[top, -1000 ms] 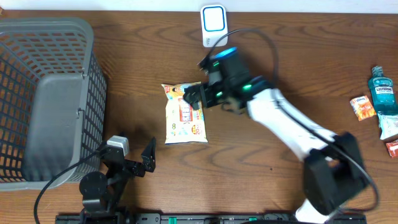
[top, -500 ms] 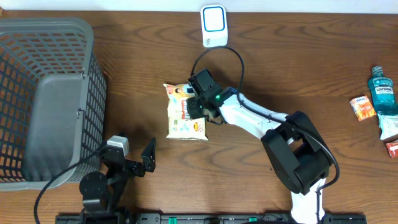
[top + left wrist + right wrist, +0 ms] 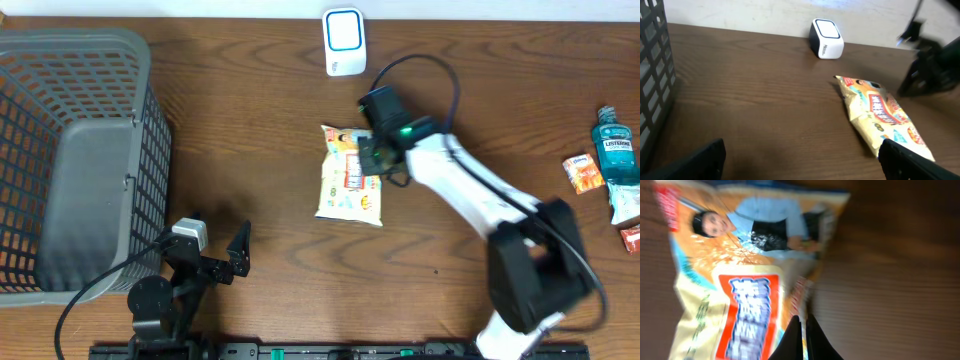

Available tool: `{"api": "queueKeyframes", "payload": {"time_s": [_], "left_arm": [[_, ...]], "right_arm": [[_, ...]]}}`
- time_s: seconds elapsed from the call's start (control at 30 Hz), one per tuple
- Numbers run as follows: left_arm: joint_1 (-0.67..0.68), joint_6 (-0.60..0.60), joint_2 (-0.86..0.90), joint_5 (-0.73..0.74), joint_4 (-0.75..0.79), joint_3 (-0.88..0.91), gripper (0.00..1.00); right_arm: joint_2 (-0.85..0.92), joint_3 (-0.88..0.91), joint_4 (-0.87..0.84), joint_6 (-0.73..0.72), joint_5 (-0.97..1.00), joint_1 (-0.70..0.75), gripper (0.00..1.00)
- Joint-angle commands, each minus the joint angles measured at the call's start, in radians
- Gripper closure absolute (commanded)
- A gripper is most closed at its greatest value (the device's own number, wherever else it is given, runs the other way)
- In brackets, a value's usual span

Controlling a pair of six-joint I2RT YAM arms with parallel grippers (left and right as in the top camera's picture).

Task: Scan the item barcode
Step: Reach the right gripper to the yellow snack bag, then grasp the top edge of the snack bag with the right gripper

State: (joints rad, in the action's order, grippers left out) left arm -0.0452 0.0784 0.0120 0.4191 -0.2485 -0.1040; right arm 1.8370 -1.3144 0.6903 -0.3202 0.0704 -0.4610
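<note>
Right arm reaches from its base at the near right up-left across the worktop (image 3: 250,130), forearm low. Right claw (image 3: 368,152) is shut but empty above the right edge of the snack bag (image 3: 348,188).
Bag is mid-worktop, print side up, short of the scanner (image 3: 343,40) and apart from it.
Left claw (image 3: 222,262) is parked near-left beside the basket (image 3: 150,160), fingers spread wide, nothing between them.
Right wrist view is blurred and cuts off the bag's lower end. Can't make out a barcode in any view. In the overhead view the wrist body covers the right fingertips.
Bare wood between bag and scanner, and between bag and basket. Mouthwash bottle (image 3: 612,150) and small packets (image 3: 582,172) sit at the far right edge, well apart.
</note>
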Motion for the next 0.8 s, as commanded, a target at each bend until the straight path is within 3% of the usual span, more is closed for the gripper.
{"api": "queueKeyframes", "payload": {"time_s": [0.0, 0.07, 0.1, 0.17, 0.2, 0.27, 0.37, 0.6, 0.77], "left_arm": [[-0.004, 0.006, -0.002, -0.002, -0.012, 0.020, 0.02], [-0.004, 0.006, -0.002, -0.002, -0.012, 0.020, 0.02], [-0.004, 0.006, -0.002, -0.002, -0.012, 0.020, 0.02], [-0.004, 0.006, -0.002, -0.002, -0.012, 0.020, 0.02], [-0.004, 0.006, -0.002, -0.002, -0.011, 0.020, 0.02], [-0.004, 0.006, -0.002, -0.002, -0.012, 0.020, 0.02], [-0.004, 0.006, -0.002, -0.002, -0.011, 0.020, 0.02], [-0.004, 0.006, -0.002, -0.002, -0.012, 0.020, 0.02], [-0.004, 0.006, -0.002, -0.002, -0.012, 0.020, 0.02]], "right_arm": [[-0.092, 0.001, 0.032, 0.211, 0.051, 0.014, 0.93], [-0.124, 0.001, 0.045, 0.220, 0.045, 0.017, 0.60], [-0.141, 0.001, 0.051, 0.219, 0.022, 0.017, 0.50], [-0.179, 0.001, 0.058, 0.195, -0.072, 0.007, 0.18], [-0.188, 0.001, 0.057, 0.173, -0.101, 0.002, 0.13], [-0.196, 0.001, 0.054, 0.102, -0.132, -0.023, 0.09], [-0.158, 0.002, 0.035, -0.013, -0.014, -0.092, 0.02], [0.029, 0.002, -0.065, -0.220, 0.236, -0.240, 0.01], [0.116, 0.002, -0.078, -0.274, 0.242, -0.245, 0.01]]}}
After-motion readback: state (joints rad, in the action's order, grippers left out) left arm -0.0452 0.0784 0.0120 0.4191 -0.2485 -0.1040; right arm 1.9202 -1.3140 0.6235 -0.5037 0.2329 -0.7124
